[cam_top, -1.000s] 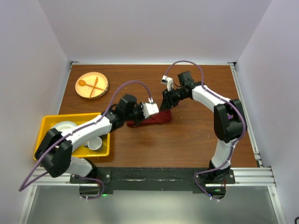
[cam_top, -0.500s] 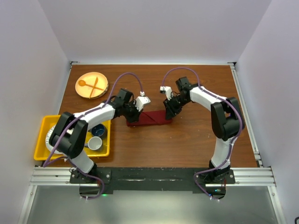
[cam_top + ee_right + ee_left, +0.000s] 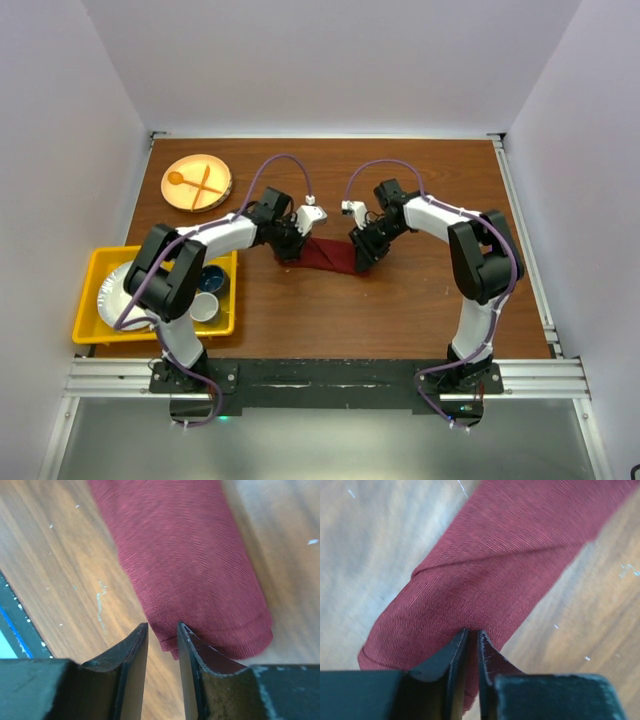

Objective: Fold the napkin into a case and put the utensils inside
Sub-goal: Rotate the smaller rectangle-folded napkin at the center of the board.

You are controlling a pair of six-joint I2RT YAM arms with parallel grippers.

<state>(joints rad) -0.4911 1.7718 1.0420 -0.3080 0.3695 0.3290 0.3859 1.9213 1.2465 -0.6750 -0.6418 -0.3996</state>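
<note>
1. Wooden table (image 3: 420,300): it carries every item below.
2. Yellow bin (image 3: 150,335): it sits at the near left edge, well apart from the case, and holds a blue cup (image 3: 211,279) and a white cup (image 3: 203,306).
3. Case (image 3: 325,257): a narrow maroon cloth packet at mid-table, lying slightly askew between the two grippers.
4. Orange plate (image 3: 198,202): it stands at the far left, clear of both arms.
5. Left gripper (image 3: 472,636): the jaws are almost closed, pinching a fold at the left end of the case.
6. Right gripper (image 3: 162,630): the jaws stand a narrow gap apart, straddling the edge of the rounded right end of the case.
</note>
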